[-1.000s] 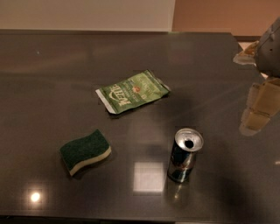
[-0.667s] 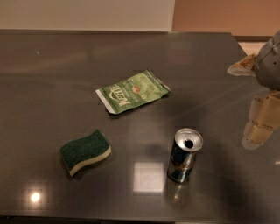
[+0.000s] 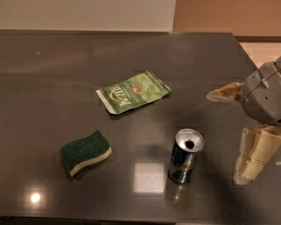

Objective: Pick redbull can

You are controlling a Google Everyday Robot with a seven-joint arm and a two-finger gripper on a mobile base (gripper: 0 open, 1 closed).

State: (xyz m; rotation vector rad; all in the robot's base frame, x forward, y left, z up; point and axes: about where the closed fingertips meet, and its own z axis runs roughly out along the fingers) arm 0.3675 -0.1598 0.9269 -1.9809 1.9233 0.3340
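Tool (image 3: pixel 225 135), lower now, right of redbull can (image 3: pixel 185 156)

Setting: indoor room with a counter-like surface, of the kitchen or break-room kind; the exact type cannot be told.
Surface: dark, glossy tabletop (image 3: pixel 66 66), stone-like, filling most of the view and reflecting overhead lights.
Walls: cream wall (image 3: pixel 88 13) behind the far edge; tan wall (image 3: pixel 228 15) to its right.
Floor: pale strip (image 3: pixel 263 48) past the far right corner.
Household goods: green sponge (image 3: pixel 85 151) with a pale underside; green snack packet (image 3: pixel 133 91) lying flat; redbull can (image 3: pixel 185 156) standing upright.
Machinery: beige robot gripper (image 3: pixel 225 136) at the right edge, fingers (image 3: pixel 252 160) spread apart, beside the can, not touching it.
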